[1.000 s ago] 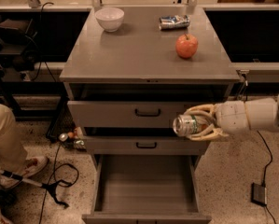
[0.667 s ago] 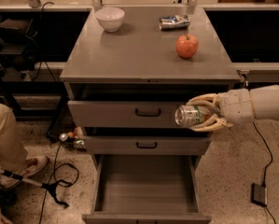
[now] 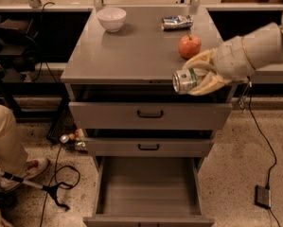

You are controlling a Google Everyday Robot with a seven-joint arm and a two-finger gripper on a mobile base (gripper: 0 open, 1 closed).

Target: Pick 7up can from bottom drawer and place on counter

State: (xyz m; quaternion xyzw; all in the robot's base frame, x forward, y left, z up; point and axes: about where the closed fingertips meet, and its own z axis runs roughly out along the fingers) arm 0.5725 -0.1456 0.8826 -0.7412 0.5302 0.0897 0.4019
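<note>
Whereas a sec ago it hung lower, the hand [image 3: 198,80] has risen w/ the 7up can [image 3: 185,80] clasped sideways, now at the counter's [image 3: 136,53] front edge nr the right corner. Bottom drawer [image 3: 148,189] open, empty. Can seems not quite over the top yet; placing remains.

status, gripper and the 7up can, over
Gripper shut on green-and-white 7up can, held sideways at grey counter's front edge. Grey bottom drawer open. Red apple on counter close behind.

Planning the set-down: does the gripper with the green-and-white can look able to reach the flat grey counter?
Probably yes: the gripper, shut on the can, hangs at the counter edge; only a red apple sits nearby.
</note>
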